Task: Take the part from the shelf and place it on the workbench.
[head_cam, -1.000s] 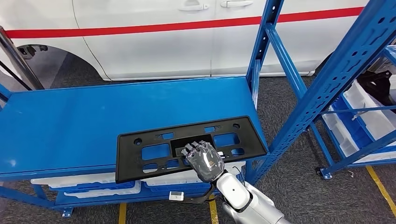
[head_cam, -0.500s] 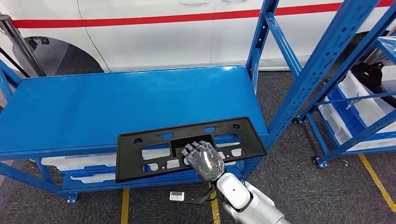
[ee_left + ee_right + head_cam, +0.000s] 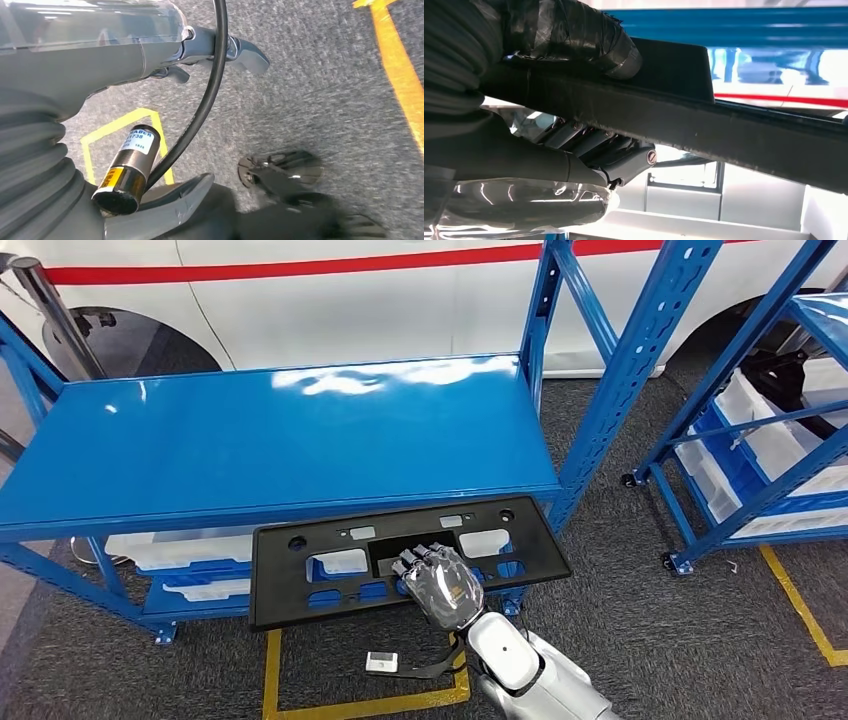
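Note:
The part (image 3: 280, 580) is a flat black plastic plate with several cut-outs. My right hand (image 3: 440, 585) grips it at the middle of its near edge and holds it level in front of the blue shelf board (image 3: 280, 440). Its far edge overlaps the board's front lip. In the right wrist view the thumb (image 3: 574, 35) presses on one face of the part (image 3: 724, 125) and the fingers (image 3: 589, 142) curl under the other. My left hand (image 3: 100, 55) hangs over the grey floor with nothing in it and its fingers apart.
A blue upright post (image 3: 610, 380) stands just right of the part. Another blue rack with white bins (image 3: 770, 450) is at the far right. White bins (image 3: 190, 550) sit under the shelf board. A white car (image 3: 350, 300) stands behind. Yellow tape (image 3: 360, 705) marks the carpet.
The whole view has shifted back from the shelf. The part, earlier held over the board's front, now hangs mostly clear of the board's front edge in my right hand.

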Available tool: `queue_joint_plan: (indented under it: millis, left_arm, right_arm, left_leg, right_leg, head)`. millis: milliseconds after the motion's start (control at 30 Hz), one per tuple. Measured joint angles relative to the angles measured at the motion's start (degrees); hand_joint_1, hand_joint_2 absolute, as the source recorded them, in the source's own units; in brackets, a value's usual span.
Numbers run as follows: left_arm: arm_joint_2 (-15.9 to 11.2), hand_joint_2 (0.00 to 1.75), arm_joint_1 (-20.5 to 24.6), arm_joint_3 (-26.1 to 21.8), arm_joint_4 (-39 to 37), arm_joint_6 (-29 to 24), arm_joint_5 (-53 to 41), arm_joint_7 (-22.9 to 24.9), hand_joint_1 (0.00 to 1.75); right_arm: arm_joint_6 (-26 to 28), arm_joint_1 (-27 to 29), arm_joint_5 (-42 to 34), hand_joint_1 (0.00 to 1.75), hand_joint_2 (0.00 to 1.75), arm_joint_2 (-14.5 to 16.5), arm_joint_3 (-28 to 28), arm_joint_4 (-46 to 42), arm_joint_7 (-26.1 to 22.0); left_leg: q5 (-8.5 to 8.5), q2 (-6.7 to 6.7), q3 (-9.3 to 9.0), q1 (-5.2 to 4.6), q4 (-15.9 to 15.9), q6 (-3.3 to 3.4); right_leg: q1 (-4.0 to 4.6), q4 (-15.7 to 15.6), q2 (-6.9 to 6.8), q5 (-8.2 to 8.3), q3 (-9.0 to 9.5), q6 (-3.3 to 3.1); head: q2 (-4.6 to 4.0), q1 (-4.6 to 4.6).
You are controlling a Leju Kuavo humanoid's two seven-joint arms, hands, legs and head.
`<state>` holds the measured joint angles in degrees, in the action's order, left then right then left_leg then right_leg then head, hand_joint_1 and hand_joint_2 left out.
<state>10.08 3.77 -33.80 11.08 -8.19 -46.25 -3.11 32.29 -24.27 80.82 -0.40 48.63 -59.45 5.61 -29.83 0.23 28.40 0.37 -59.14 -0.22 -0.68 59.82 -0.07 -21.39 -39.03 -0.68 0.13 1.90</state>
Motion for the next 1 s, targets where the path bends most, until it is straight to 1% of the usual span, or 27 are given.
queue_joint_plan:
  millis: [33,100,133,167,200,233,267,300,333,367,400,433,467,500,533,600,633,667,700,767,800,833,867,900,933,967,1000]
  left_arm:
    - [0.0,1.75,0.1,0.0,0.0,0.0,-0.1,0.0,0.00]
    - [0.0,1.75,0.1,0.0,0.0,0.0,-0.2,0.0,0.00]
    - [0.0,1.75,0.1,0.0,0.0,0.0,-0.3,0.1,0.00]
    - [0.0,1.75,0.1,0.0,0.0,-0.1,-0.4,0.1,0.00]
    - [0.0,1.75,0.1,0.0,0.0,-0.1,-0.5,0.2,0.00]
    - [0.0,1.75,0.1,0.0,0.0,-0.1,-0.6,0.2,0.00]
    - [0.0,1.75,0.1,0.0,0.0,-0.2,-0.6,0.2,0.00]
    - [0.0,1.75,0.1,0.0,0.0,-0.2,-0.7,0.2,0.00]
    - [0.0,1.75,0.0,0.0,0.0,-0.2,-0.8,0.2,0.00]
    - [0.0,1.75,0.0,0.0,0.0,-0.2,-0.9,0.2,0.00]
    - [0.0,1.75,0.0,0.0,0.0,-0.2,-1.0,0.3,0.00]
    - [0.0,1.75,0.0,0.0,0.0,-0.2,-1.1,0.3,0.00]
    - [0.0,1.75,0.0,0.1,0.0,-0.2,-1.2,0.3,0.00]
    - [0.0,1.75,0.0,0.1,0.0,-0.2,-1.2,0.3,0.00]
    - [0.1,1.75,-0.1,0.1,0.0,-0.2,-1.3,0.4,0.00]
    - [0.0,1.75,-0.1,0.1,0.0,-0.2,-1.4,0.4,0.00]
    - [0.0,1.75,-0.2,0.1,0.0,-0.2,-1.4,0.4,0.00]
    - [0.0,1.75,-0.2,0.1,0.0,-0.2,-1.4,0.4,0.00]
    - [-0.1,1.75,-0.3,0.1,0.0,-0.2,-1.4,0.4,0.00]
    - [-0.1,1.75,-0.3,0.1,0.0,-0.2,-1.4,0.4,0.00]
    - [-0.1,1.75,-0.3,0.1,0.0,-0.2,-1.4,0.4,0.00]
    - [-0.2,1.75,-0.3,0.1,0.0,-0.2,-1.4,0.4,0.00]
    - [-0.2,1.75,-0.3,0.1,0.0,-0.2,-1.4,0.4,0.00]
    - [-0.2,1.75,-0.3,0.1,0.0,-0.2,-1.4,0.4,0.00]
    - [-0.2,1.75,-0.2,0.1,0.0,-0.2,-1.5,0.4,0.00]
    - [-0.3,1.75,-0.1,0.1,0.0,-0.2,-1.5,0.4,0.00]
    - [-0.3,1.75,0.0,0.1,0.0,-0.3,-1.6,0.4,0.00]
  right_arm:
    - [0.1,0.0,-0.3,1.75,1.75,0.0,-0.1,-0.1,-0.2]
    - [0.2,0.0,-0.7,1.75,1.75,0.0,-0.2,-0.3,-0.5]
    - [0.3,0.1,-1.0,1.75,1.75,-0.1,-0.3,-0.4,-0.6]
    - [0.3,0.1,-1.2,1.75,1.75,-0.1,-0.4,-0.5,-0.8]
    - [0.3,0.2,-1.5,1.75,1.75,-0.2,-0.5,-0.5,-0.9]
    - [0.3,0.3,-1.7,1.75,1.75,-0.2,-0.6,-0.5,-1.0]
    - [0.3,0.3,-1.9,1.75,1.75,-0.2,-0.7,-0.5,-1.0]
    - [0.3,0.4,-2.0,1.75,1.75,-0.2,-0.8,-0.5,-1.1]
    - [0.3,0.6,-2.1,1.75,1.75,-0.3,-0.8,-0.5,-1.1]
    - [0.3,0.6,-2.2,1.75,1.75,-0.3,-0.9,-0.5,-1.2]
    - [0.4,0.7,-2.3,1.75,1.75,-0.3,-1.0,-0.5,-1.2]
    - [0.4,0.7,-2.4,1.75,1.75,-0.3,-1.0,-0.5,-1.3]
    - [0.5,0.7,-2.5,1.75,1.75,-0.3,-1.1,-0.6,-1.3]
    - [0.6,0.7,-2.7,1.75,1.75,-0.3,-1.1,-0.8,-1.4]
    - [0.7,0.7,-2.8,1.75,1.75,-0.3,-1.2,-0.9,-1.5]
    - [1.0,0.8,-3.0,1.75,1.75,-0.3,-1.2,-1.0,-1.5]
    - [1.1,0.8,-3.0,1.75,1.75,-0.3,-1.2,-1.0,-1.5]
    - [1.1,0.8,-3.0,1.75,1.75,-0.3,-1.2,-1.1,-1.6]
    - [1.1,0.8,-3.1,1.75,1.75,-0.3,-1.2,-1.2,-1.6]
    - [1.1,0.9,-3.1,1.75,1.75,-0.3,-1.2,-1.3,-1.6]
    - [1.1,0.9,-3.2,1.75,1.75,-0.3,-1.2,-1.3,-1.6]
    - [1.1,1.0,-3.3,1.75,1.75,-0.3,-1.2,-1.3,-1.6]
    - [1.1,1.1,-3.4,1.75,1.75,-0.3,-1.2,-1.3,-1.6]
    - [1.1,1.1,-3.5,1.75,1.75,-0.3,-1.2,-1.3,-1.6]
    - [1.1,1.2,-3.6,1.75,1.75,-0.3,-1.3,-1.3,-1.6]
    - [1.1,1.2,-3.8,1.75,1.75,-0.3,-1.4,-1.3,-1.6]
    - [1.1,1.2,-3.9,1.75,1.75,-0.3,-1.5,-1.4,-1.7]
  left_leg:
    - [-0.32,-0.06,-0.48,-0.19,1.2,0.33]
    - [0.77,0.07,0.21,-0.18,1.6,1.16]
    - [1.52,0.22,0.68,-0.09,1.8,1.71]
    - [2.35,0.36,1.29,0.03,2.0,2.23]
    - [3.18,0.50,2.04,0.08,2.1,2.61]
    - [3.92,0.49,2.95,0.02,2.1,2.86]
    - [4.65,0.49,3.90,-0.06,2.0,2.92]
    - [5.36,0.49,4.92,-0.14,1.9,2.89]
    - [6.01,0.50,5.93,-0.22,1.8,2.84]
    - [6.63,0.50,6.95,-0.28,1.5,2.74]
    - [7.19,0.50,7.88,-0.32,1.3,2.62]
    - [7.67,0.48,8.68,-0.37,1.0,2.43]
    - [8.14,0.46,9.25,-0.42,0.7,2.20]
    - [8.58,0.45,9.53,-0.44,0.5,1.89]
    - [9.08,0.45,9.65,-0.40,0.6,1.54]
    - [10.04,0.41,9.73,-0.26,1.0,0.76]
    - [9.64,0.30,10.04,-0.19,0.8,0.43]
    - [7.98,0.19,10.56,-0.15,-0.2,0.12]
    - [5.29,0.11,11.30,-0.01,-2.5,-0.15]
    - [-0.80,0.07,12.84,0.23,-9.4,-0.71]
    - [-2.24,0.08,13.10,0.37,-12.5,-0.99]
    - [-2.27,0.09,12.69,0.51,-14.4,-1.25]
    - [-1.12,0.09,11.41,0.65,-14.5,-1.44]
    - [0.47,0.09,9.17,0.80,-12.8,-1.57]
    - [1.23,0.06,6.11,0.92,-9.4,-1.60]
    - [1.04,-0.01,2.86,0.89,-5.1,-1.48]
    - [0.37,-0.09,0.52,0.79,-1.6,-1.21]
  right_leg:
    - [-0.01,-0.2,-0.03,0.54,0.00,0.38]
    - [-0.08,-0.6,0.02,1.29,-0.06,1.14]
    - [-0.08,-0.1,0.08,0.37,-0.42,1.40]
    - [-0.10,1.5,0.13,-1.67,-1.04,1.60]
    - [-0.17,4.2,0.15,-4.71,-1.86,1.70]
    - [-0.17,7.7,0.13,-7.87,-2.71,1.79]
    - [-0.20,11.3,0.13,-10.08,-3.34,1.88]
    - [-0.19,14.1,0.12,-10.95,-3.46,1.95]
    - [-0.18,15.4,0.12,-10.49,-2.82,1.95]
    - [-0.15,14.6,0.12,-9.18,-1.20,1.84]
    - [-0.09,11.9,0.12,-7.85,1.47,1.61]
    - [0.02,7.9,0.10,-7.64,4.60,1.27]
    - [0.18,4.1,0.08,-7.92,7.40,1.02]
    - [0.37,1.2,0.09,-8.53,9.23,0.78]
    - [0.59,-0.4,0.10,-9.09,9.95,0.57]
    - [0.61,-1.2,0.08,-8.11,9.48,-0.04]
    - [0.47,-1.4,0.00,-7.38,9.07,-0.45]
    - [0.24,-1.7,-0.08,-6.51,8.48,-0.86]
    - [0.04,-1.9,-0.14,-5.63,7.71,-1.13]
    - [0.00,-1.9,-0.17,-4.08,5.84,-1.29]
    - [-0.02,-1.8,-0.20,-3.36,4.83,-1.20]
    - [-0.05,-1.7,-0.23,-2.67,3.79,-1.07]
    - [-0.10,-1.5,-0.25,-2.03,2.76,-0.91]
    - [-0.18,-1.2,-0.25,-1.42,1.73,-0.69]
    - [-0.23,-0.9,-0.24,-0.85,0.84,-0.41]
    - [-0.23,-0.6,-0.25,-0.32,0.11,-0.06]
    - [-0.20,-0.5,-0.26,0.28,-0.33,0.31]
  head:
    - [0.00,-0.03]
    - [0.00,-0.09]
    - [0.00,-0.09]
    - [0.00,-0.08]
    - [0.00,-0.07]
    - [0.00,-0.05]
    - [0.00,-0.06]
    - [0.00,-0.05]
    - [0.00,-0.06]
    - [0.00,-0.05]
    - [0.00,-0.05]
    - [0.00,-0.07]
    - [0.00,-0.11]
    - [0.00,-0.09]
    - [0.00,-0.09]
    - [0.00,0.02]
    - [0.00,0.02]
    - [0.00,0.01]
    - [0.00,-0.04]
    - [0.00,-0.10]
    - [0.00,-0.10]
    - [0.00,-0.10]
    - [0.00,-0.10]
    - [0.00,-0.10]
    - [0.00,-0.12]
    - [0.00,-0.10]
    - [0.00,-0.09]
